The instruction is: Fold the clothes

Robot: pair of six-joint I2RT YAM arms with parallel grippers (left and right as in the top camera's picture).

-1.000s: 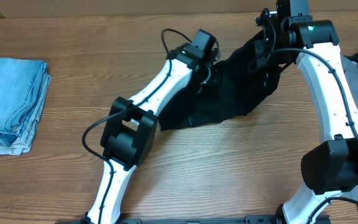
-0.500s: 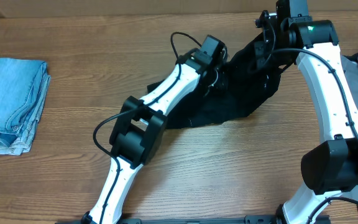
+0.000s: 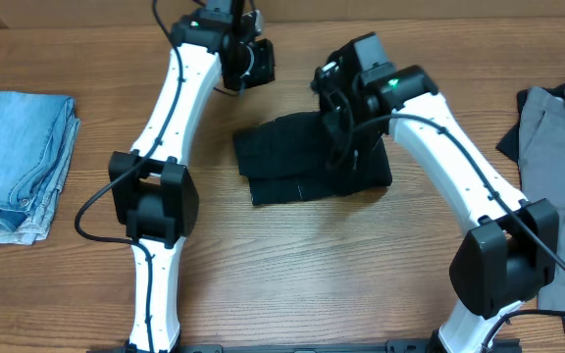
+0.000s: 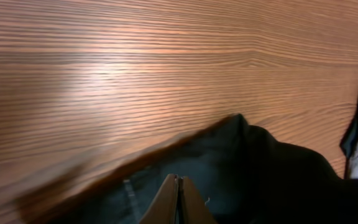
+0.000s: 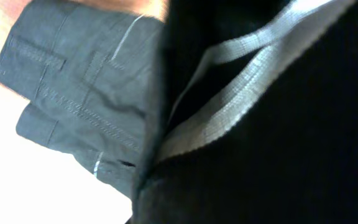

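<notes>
1. Fabric of the black garment (image 3: 282, 162) lay folded into a rough flat rectangle, with layered edges showing along its left side. The right wrist view showed stitched seams and a pale tape (image 5: 241, 81) sewn along the dark cloth.
2. Counted: one black garment, one folded light-blue denim stack (image 3: 18, 162), one grey garment (image 3: 557, 127) and two end effectors.
3. The black garment sat at the middle of the desk (image 3: 361, 265). The denim stack lay at the left edge and the grey garment at the right edge, both well apart from it.
4. The right end effector (image 3: 344, 147) was raised over the right part of the black garment, pressed together. Black cloth crowded its camera, and some was pinched between its fingers.
5. The left end effector (image 3: 251, 61) hung beyond the garment's far left corner, apart from it. Its fingers (image 4: 166, 202) were pressed together with nothing between them.
</notes>
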